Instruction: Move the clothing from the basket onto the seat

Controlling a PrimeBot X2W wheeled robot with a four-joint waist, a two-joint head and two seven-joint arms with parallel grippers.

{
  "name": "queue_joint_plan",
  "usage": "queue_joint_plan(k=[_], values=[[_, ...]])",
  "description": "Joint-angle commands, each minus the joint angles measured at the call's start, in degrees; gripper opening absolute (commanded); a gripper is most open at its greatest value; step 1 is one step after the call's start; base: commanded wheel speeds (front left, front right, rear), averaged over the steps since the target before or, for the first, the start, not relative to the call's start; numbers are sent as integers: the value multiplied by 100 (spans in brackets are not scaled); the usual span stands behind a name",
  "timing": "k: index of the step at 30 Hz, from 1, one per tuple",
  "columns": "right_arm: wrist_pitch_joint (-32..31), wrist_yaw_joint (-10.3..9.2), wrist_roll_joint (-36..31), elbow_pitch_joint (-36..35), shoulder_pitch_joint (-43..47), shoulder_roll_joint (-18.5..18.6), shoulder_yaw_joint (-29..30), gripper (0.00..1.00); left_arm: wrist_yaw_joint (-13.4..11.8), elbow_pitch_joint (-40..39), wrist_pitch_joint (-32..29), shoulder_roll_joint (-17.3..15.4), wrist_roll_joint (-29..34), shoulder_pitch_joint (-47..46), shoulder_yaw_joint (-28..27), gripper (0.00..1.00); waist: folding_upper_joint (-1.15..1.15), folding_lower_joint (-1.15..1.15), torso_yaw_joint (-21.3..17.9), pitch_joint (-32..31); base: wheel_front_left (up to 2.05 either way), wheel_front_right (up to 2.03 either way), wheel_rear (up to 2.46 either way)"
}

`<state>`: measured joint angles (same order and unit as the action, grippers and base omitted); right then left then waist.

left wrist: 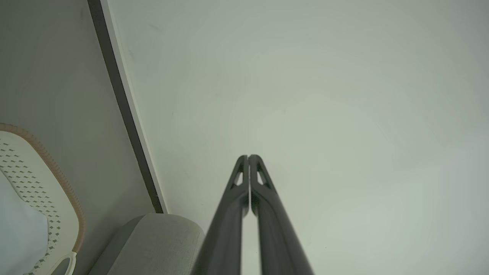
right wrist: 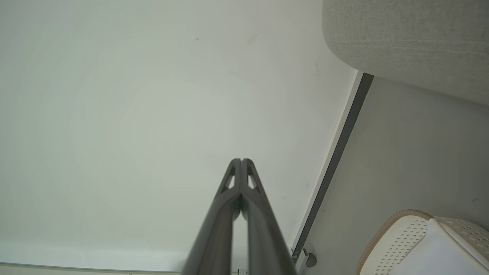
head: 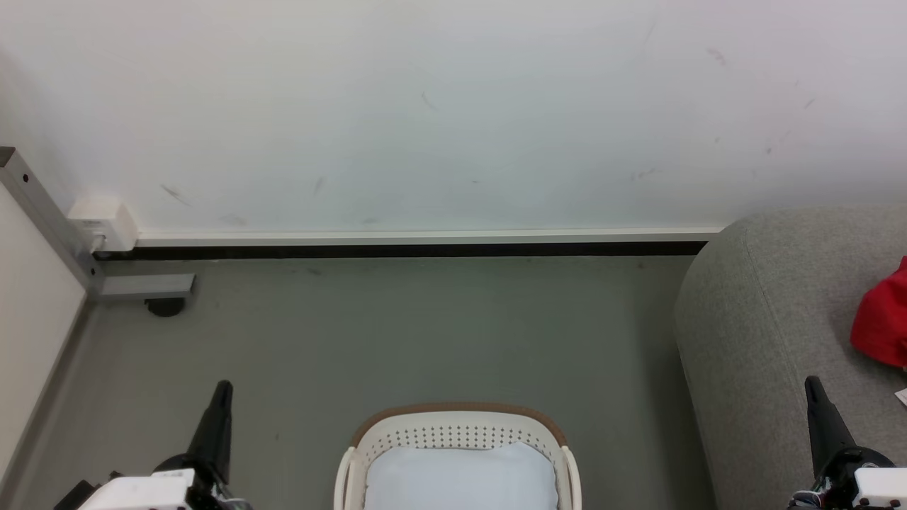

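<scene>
The left gripper (left wrist: 248,157), left of the basket (head: 453,414), and the right gripper (right wrist: 242,160), by the grey sofa (head: 765,319) bearing a red garment (head: 882,322), are both clenched empty.

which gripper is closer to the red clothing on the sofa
Right. The right gripper is by the sofa, just below-left of the red clothing in the head view; the left gripper is left of the basket, over the floor.

even, soft indoor light, no glare; faint shadows on the floor (head: 397,333); wrist views slightly hazy, lines bowed.
</scene>
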<state>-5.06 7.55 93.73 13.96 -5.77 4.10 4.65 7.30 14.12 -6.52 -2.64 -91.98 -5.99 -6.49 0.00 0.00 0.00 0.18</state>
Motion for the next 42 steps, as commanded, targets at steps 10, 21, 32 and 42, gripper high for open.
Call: queue_joint_plan(k=[10,21,32,42], values=[[-35,-12,4,-12,-58,3,40,0,37,-12,-26,-44,-77,-56,-18,0,0,0,0,0,0,0,0],[-57,-12,-24,-10,-61,-12,60,0,37,-12,-25,-44,-77,-55,-18,0,0,0,0,0,0,0,0],[-71,-12,-35,-7,-63,-27,80,0,37,-12,-25,-44,-78,-55,-17,0,0,0,0,0,0,0,0],[-76,-12,-49,-6,-66,-39,95,0,37,-12,-25,-43,-78,-55,-17,0,0,0,0,0,0,0,0]])
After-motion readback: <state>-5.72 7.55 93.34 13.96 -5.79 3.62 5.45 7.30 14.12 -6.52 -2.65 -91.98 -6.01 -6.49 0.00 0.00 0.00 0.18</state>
